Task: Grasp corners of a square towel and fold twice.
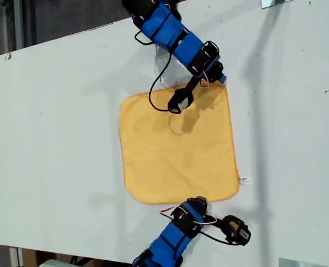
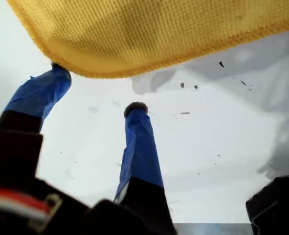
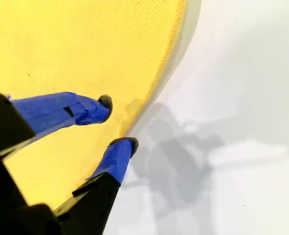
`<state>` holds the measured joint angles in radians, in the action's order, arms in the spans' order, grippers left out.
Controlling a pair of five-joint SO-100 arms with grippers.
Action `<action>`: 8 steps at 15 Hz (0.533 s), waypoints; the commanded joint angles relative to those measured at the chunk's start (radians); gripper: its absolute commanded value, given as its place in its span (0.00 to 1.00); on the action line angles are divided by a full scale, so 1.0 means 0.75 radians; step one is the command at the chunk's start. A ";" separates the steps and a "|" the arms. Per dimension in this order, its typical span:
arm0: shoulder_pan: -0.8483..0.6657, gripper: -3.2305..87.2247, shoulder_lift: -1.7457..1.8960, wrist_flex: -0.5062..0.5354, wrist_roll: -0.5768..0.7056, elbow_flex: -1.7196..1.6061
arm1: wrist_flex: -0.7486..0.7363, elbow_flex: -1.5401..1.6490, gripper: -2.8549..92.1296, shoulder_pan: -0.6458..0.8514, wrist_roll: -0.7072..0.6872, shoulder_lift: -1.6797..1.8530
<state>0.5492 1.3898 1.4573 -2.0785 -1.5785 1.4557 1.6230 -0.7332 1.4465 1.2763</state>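
Observation:
The yellow-orange towel (image 1: 175, 150) lies flat and unfolded on the white table (image 1: 53, 144). A small white tag (image 1: 245, 180) sticks out by its corner at the exterior view's lower right. My first gripper (image 1: 200, 201) (image 2: 98, 88) is open just off the near hem of the towel (image 2: 159, 34), its blue fingers over bare table. My second gripper (image 1: 219, 78) (image 3: 116, 122) is open above the towel (image 3: 61, 49) near the corner at the exterior view's upper right. One finger is over the cloth and the other at its hem.
The table's far edge (image 1: 69, 34) runs diagonally across the exterior view's top left, with dark floor beyond. Metal fittings sit at the exterior view's top right (image 1: 275, 3) and bottom right (image 1: 298, 261). A wrist camera (image 1: 234, 231) hangs beside the first arm.

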 commanded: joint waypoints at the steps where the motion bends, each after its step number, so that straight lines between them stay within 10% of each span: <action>1: 0.016 0.17 -0.043 -0.119 0.008 0.086 | 0.162 -0.358 0.31 0.012 -0.074 -0.164; 8: 0.055 0.16 -0.243 -0.002 0.108 0.456 | 0.301 -0.575 0.31 0.082 -0.194 -0.211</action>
<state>0.5768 1.1904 1.4358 -2.0049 -1.2885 1.6797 1.2471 -0.6857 1.3177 1.0968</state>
